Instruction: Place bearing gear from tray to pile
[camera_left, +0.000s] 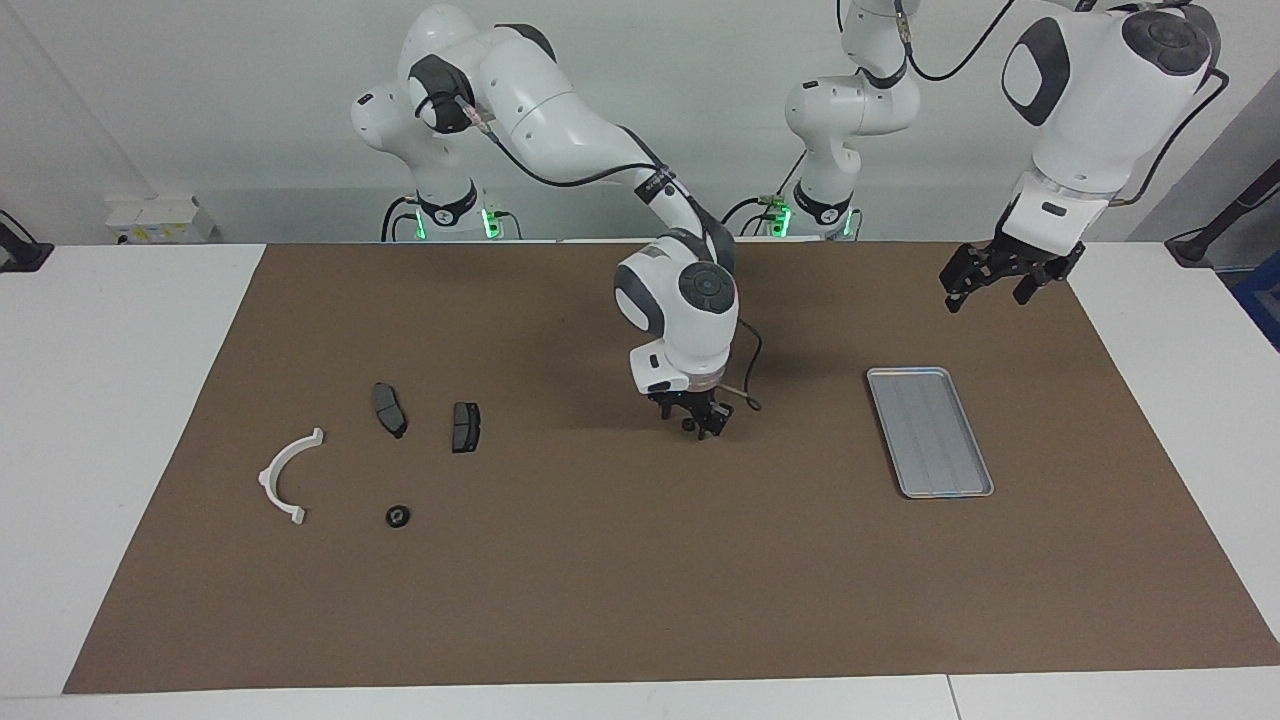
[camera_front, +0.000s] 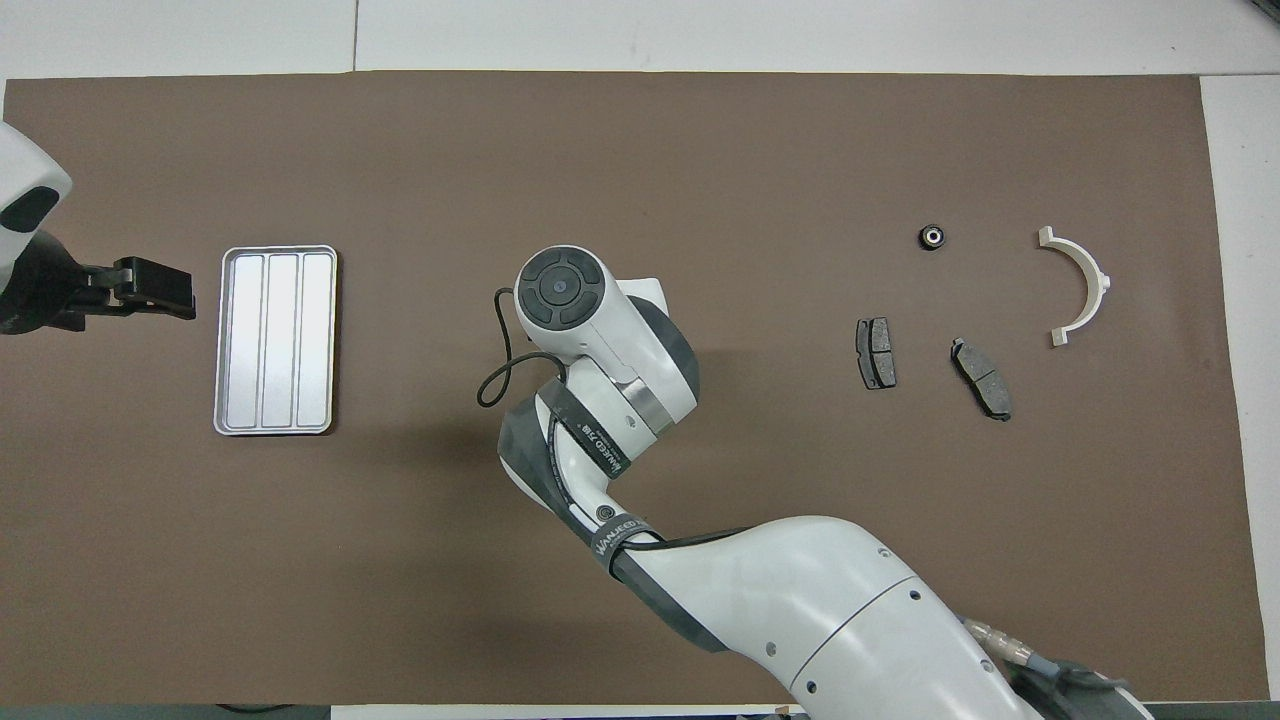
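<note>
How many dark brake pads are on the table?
2. One brake pad lies nearer the white bracket; the other brake pad lies beside it, toward the table's middle. None seem hidden.

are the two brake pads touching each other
Apart. The overhead view shows bare brown mat between one brake pad and the other brake pad; the facing view shows the same gap.

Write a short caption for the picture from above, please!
Right arm's gripper over the mat's middle, tray empty, bearing gear beside the pile's bracket.
</note>
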